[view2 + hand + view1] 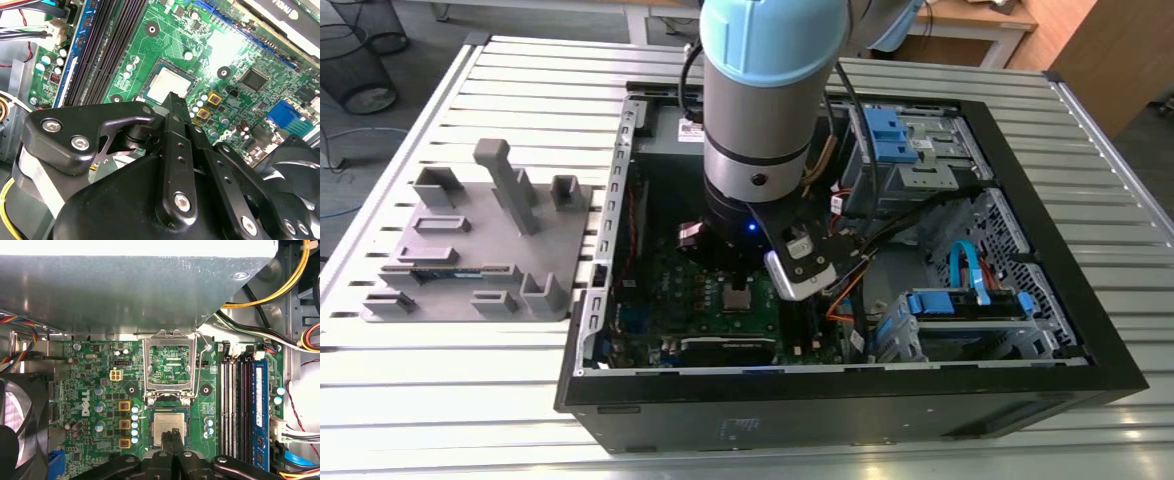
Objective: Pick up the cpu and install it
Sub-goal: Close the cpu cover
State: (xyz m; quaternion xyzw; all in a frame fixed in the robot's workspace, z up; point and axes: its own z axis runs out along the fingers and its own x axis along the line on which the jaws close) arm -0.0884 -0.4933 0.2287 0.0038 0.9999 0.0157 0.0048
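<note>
The cpu (168,429) lies flat in its socket on the green motherboard (100,390), silver top up. It also shows in the second wrist view (169,84) and as a small silver square in the exterior view (738,298). My gripper (173,433) hangs just over the cpu's near edge. Its two black fingertips are pressed together with nothing between them. In the second wrist view the gripper (175,97) tip overlaps one side of the chip. The silver socket frame (169,340) stands flipped open beside the cpu.
The arm (754,130) reaches down into the open computer case (1067,330). Black memory slots (235,405) run beside the socket, and a fan (15,425) sits on the other side. Cables (280,285) cross near the case wall. A grey fixture plate (467,250) lies on the exterior view's left.
</note>
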